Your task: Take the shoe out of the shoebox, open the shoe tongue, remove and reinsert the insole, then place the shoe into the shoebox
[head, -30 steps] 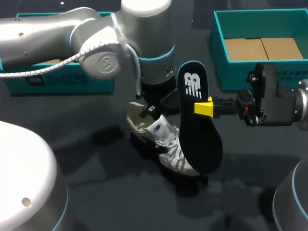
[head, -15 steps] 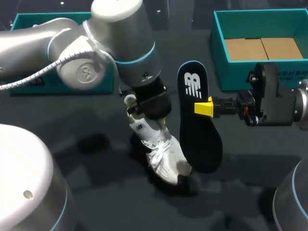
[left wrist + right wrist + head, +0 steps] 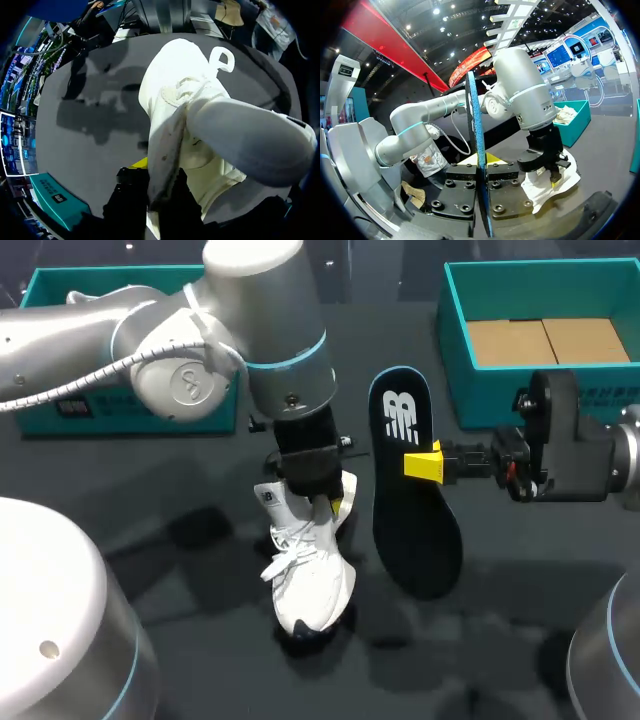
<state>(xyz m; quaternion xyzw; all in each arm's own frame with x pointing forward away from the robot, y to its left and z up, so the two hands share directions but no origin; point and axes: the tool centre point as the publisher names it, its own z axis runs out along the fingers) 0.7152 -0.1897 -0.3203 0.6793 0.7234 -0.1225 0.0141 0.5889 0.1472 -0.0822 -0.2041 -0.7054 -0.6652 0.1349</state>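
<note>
My left gripper (image 3: 318,492) is shut on the white shoe (image 3: 305,575) at the side edge of its opening. The shoe hangs laces up, its toe low over the table and pointing to the front. In the left wrist view the shoe (image 3: 200,100) fills the space ahead, and a strip of its fabric edge sits pinched in the gripper (image 3: 161,175). My right gripper (image 3: 425,462) is shut on the dark insole (image 3: 412,510), held on edge right of the shoe. The right wrist view shows the insole (image 3: 477,145) edge-on in that gripper (image 3: 482,172), with the shoe (image 3: 555,182) beyond it.
An open teal shoebox (image 3: 455,340) with a brown cardboard floor stands at the back right. A second teal box (image 3: 120,405) stands at the back left, partly behind my left arm. Dark table surface lies around and in front of the shoe.
My left arm has swung and turned the shoe from toe toward the front right to toe toward the front. The right arm and insole have stayed still.
</note>
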